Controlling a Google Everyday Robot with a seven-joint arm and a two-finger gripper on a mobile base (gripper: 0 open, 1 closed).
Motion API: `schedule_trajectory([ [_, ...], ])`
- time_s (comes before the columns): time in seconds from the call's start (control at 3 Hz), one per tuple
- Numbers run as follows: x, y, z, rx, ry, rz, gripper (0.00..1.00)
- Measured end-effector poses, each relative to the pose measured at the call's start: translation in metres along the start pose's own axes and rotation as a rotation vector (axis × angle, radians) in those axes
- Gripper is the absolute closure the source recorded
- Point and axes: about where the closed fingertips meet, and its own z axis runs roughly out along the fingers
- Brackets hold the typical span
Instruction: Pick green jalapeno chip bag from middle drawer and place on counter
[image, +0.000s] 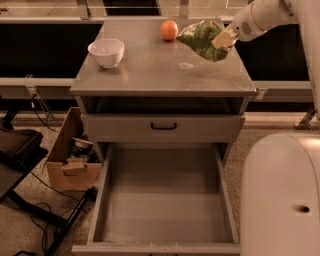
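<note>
Gripper (223, 39) opening at the right edge of the green jalapeno chip bag (200, 37), bag at the counter's (160, 70) back right corner, contact with the top unclear, orange (169, 30) just left, white bowl (106, 52) well left, middle drawer (165, 210) pulled out below.

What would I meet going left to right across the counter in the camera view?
On the counter: white bowl → orange → green jalapeno chip bag → gripper, opening at the bag's right end over the back right corner.
</note>
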Motion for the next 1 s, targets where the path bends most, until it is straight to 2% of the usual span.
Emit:
schedule_trajectory([
  [0.67, 0.0, 0.0, 0.0001, 0.0, 0.0, 0.0, 0.07],
  [1.0, 0.0, 0.0, 0.0001, 0.0, 0.0, 0.0, 0.0],
])
